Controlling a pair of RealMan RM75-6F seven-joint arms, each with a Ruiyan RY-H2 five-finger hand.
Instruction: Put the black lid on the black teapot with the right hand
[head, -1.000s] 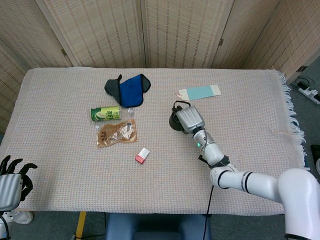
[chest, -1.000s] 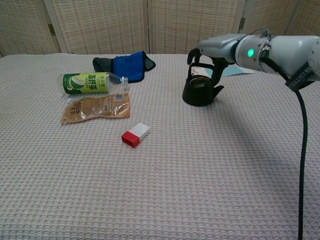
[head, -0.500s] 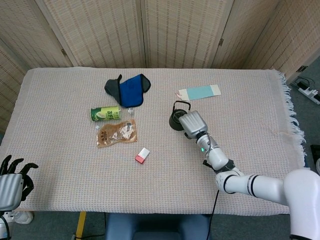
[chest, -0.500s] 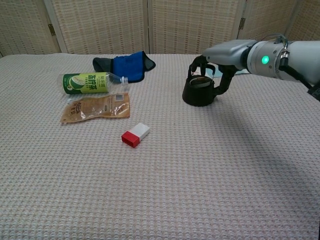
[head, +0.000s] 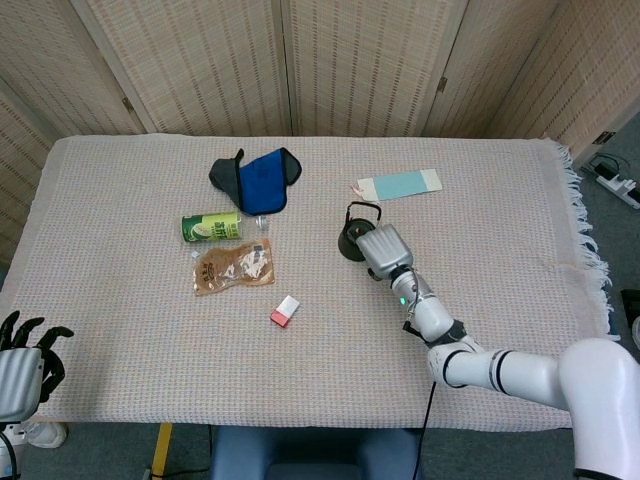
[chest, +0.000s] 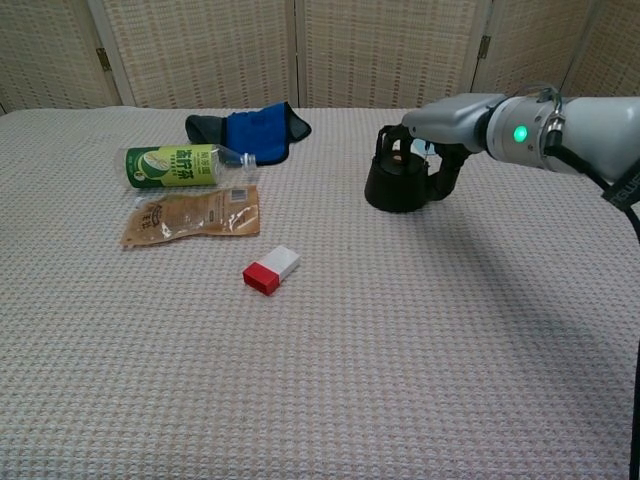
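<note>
The black teapot (head: 349, 243) (chest: 392, 190) stands right of the table's middle, its bail handle upright. My right hand (head: 383, 248) (chest: 446, 148) sits low against the pot's right side, dark fingers (chest: 444, 176) curving down beside it with nothing visibly held. The hand covers part of the pot's top, but I can still make out the black lid. My left hand (head: 22, 366) hangs off the table's near left corner, fingers spread and empty; only the head view shows it.
A green bottle (head: 211, 227) (chest: 180, 165) lies left of the pot, above a brown pouch (head: 233, 268) (chest: 190, 215). A red-and-white box (head: 284, 311) (chest: 270, 270) lies nearer me. A blue-black cloth (head: 258, 178) (chest: 250, 128) and a light blue card (head: 400, 184) lie further back.
My right hand has come off the top of the teapot, shifting right and down to its side. The teapot has stayed put. The left hand has not moved.
</note>
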